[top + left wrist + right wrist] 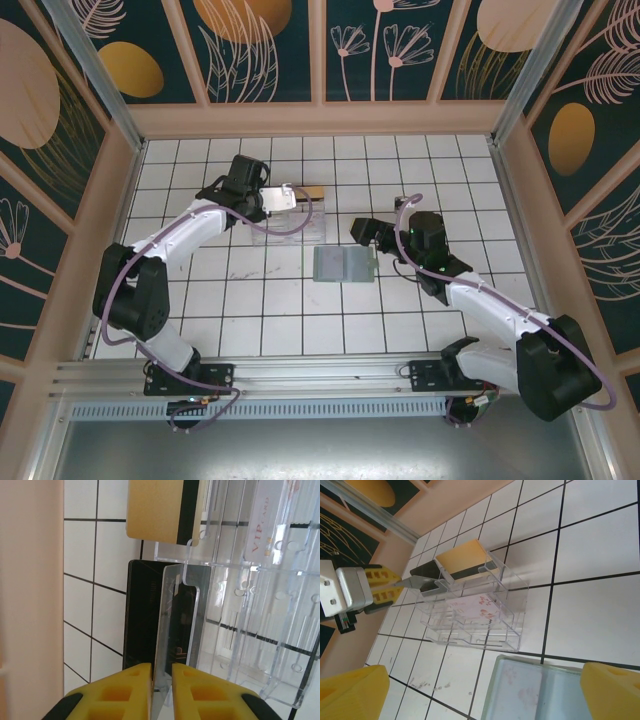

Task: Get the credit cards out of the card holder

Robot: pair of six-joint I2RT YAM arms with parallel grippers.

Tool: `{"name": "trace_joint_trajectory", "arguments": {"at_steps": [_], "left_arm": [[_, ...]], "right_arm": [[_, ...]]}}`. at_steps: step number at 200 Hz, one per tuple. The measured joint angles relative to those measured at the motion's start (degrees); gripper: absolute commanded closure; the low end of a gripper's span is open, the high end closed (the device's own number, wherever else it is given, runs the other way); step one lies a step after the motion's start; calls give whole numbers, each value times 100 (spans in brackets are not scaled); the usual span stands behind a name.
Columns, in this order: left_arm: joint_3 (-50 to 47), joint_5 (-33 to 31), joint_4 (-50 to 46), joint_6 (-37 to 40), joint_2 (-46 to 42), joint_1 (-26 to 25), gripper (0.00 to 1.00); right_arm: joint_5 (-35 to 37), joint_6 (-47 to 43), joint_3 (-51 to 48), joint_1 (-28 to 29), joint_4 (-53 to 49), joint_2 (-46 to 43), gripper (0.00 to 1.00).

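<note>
The card holder [345, 265] lies open and flat on the tiles, a grey-green wallet with a middle crease, also at the bottom of the right wrist view [540, 690]. My left gripper [161, 680] is at the clear plastic box [280, 222], and a thin silver card [172, 615] stands edge-on between its fingers. The jaws stand slightly apart, wider than the card is thick. A tan-gold credit card [155, 510] with a black stripe leans at the box's far end. My right gripper [362, 235] hovers open just beyond the holder's far right corner, holding nothing.
The box [480, 615] has several slots and holds a pink-printed white VIP card and a black card. Peach walls enclose the tiled floor, and the far wall is nearest my left gripper.
</note>
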Motion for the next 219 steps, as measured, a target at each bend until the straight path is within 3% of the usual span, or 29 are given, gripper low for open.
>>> {"name": "trace_joint_trajectory", "arguments": {"at_steps": [26,69,83,89,91,94,160,187,219], "left_arm": [[66,-111,94,-31,39,0,76],[203,-264,326,-105,212,0,52],[247,-275,350,-201,251,0,36],[258,-273,356,-221,254,0,19],[262,-275,356,-254,254,0,7],[267,-264,365,-232,249,0,2],[184,-308,1121,-1576,-428,0,1],[39,-619,1585,-2664,-1016,0,1],[101,-1346,1703,-4476,-1401,0,1]], "right_arm": [[-7,0,0,0,0,0,1],[-7,0,0,0,2,0,1],[-7,0,0,0,0,0,1],[-7,0,0,0,2,0,1],[-7,0,0,0,0,0,1],[-7,0,0,0,2,0,1],[136,-9,0,0,-50,0,1],[378,-72,7,103,-223,-4,1],[820,-201,122,402,-549,-68,1]]}}
